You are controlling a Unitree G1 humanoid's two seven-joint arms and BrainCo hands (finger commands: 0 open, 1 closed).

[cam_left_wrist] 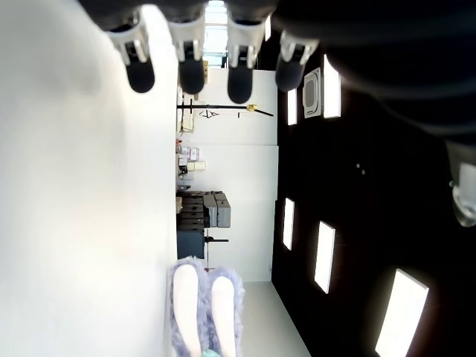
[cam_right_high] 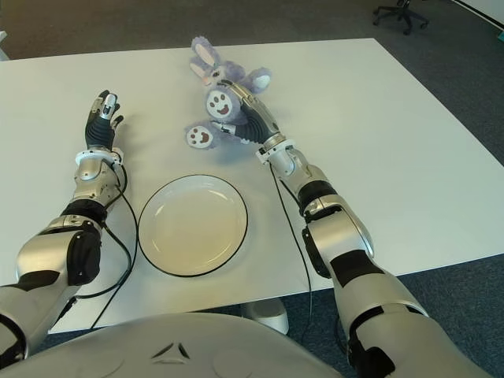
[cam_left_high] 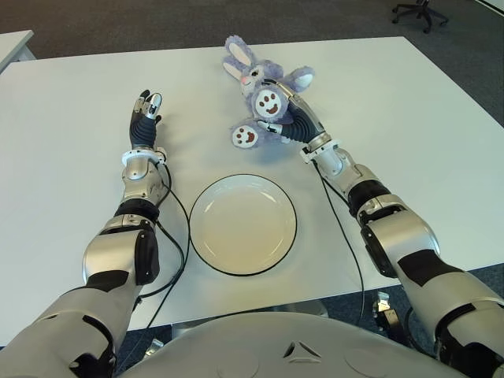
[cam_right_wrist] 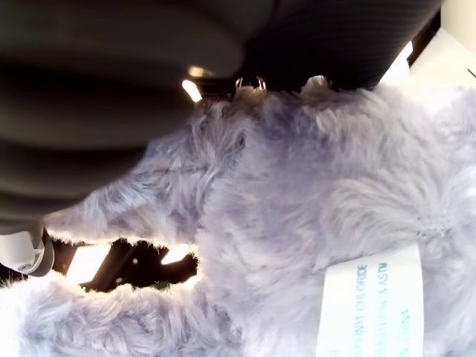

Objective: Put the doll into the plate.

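- Two hands show: the left robot hand point(cam_left_high: 146, 110) hovers at far left over the bench point(cam_left_high: 71, 157), fingers extended, holding nothing — idle.
- Centre, near: the plate point(cam_left_high: 242, 224) lies bare.
- Far right of it, the right robot hand point(cam_left_high: 285, 118) is open at the doll point(cam_left_high: 260, 90) — grasping is still to be done; next comes gripping it, lifting it and carrying it nearer, over the plate.

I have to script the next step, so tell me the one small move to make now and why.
Probably close the right hand's fingers round the bunny doll. The right hand lies on it, fingers apparently open over its body, fur filling the wrist view, while the plate sits empty nearer the robot. The left hand shows open, left of the doll.
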